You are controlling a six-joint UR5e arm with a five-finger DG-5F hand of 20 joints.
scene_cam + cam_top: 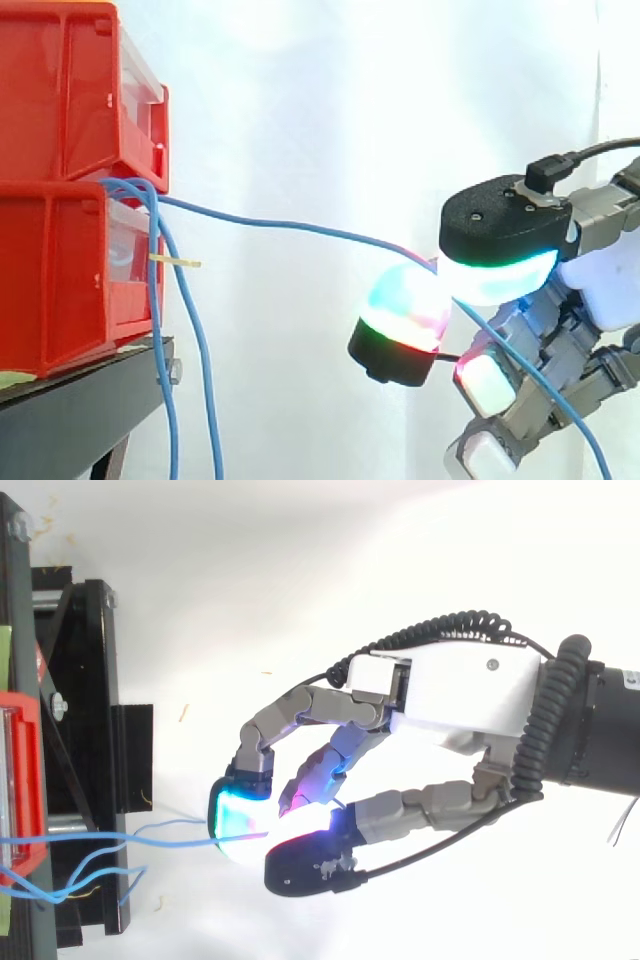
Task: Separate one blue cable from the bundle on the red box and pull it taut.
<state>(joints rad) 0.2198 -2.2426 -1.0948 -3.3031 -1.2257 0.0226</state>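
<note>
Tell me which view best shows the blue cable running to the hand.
The side view: the blue cable runs, slightly sagging, from the red bins to the pinching pads of the hand, apart from the hanging strands. The top view shows it as a thin line that fades near the glowing pads.

The hand [470, 695] is being held out from the right, fingers [300, 705] curled, a blue cable [300, 227] being pinched between its glowing pads [405, 305].
</note>
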